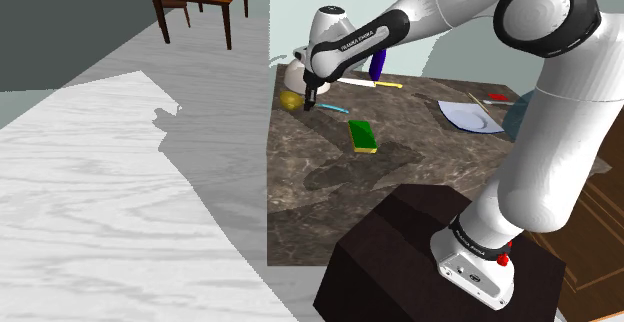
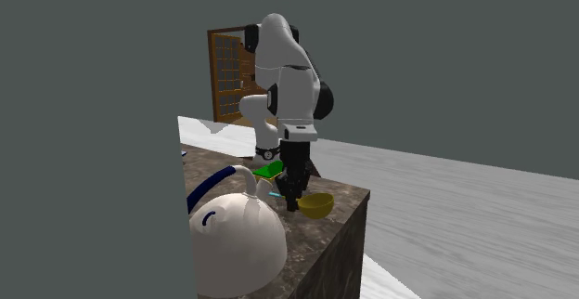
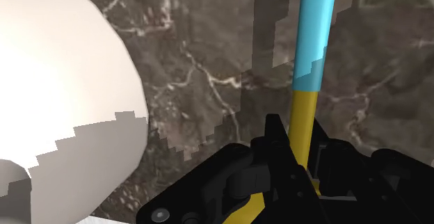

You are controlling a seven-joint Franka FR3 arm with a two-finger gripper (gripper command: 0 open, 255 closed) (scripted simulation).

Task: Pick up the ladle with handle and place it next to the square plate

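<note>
The glossy white arm (image 1: 540, 160) is built of thick, rounded tubular links joined by black bands. One joint carries a broad black ring (image 1: 592, 10) around a pale grey round cap (image 1: 545, 15). A black section of the forearm bears small white lettering (image 1: 357, 41) reading FRANKA EMIKA. The white base collar (image 1: 465, 260) shows a red button (image 1: 503, 260) and small dark sockets, and it is mounted on a dark brown box stand (image 1: 400, 260). A white square-edged flange (image 2: 299, 133) tops the all-black gripper (image 2: 291, 202). Its blocky matt body carries a small round grey screw head (image 3: 161, 216) and two slim black fingers (image 3: 275, 133).
</note>
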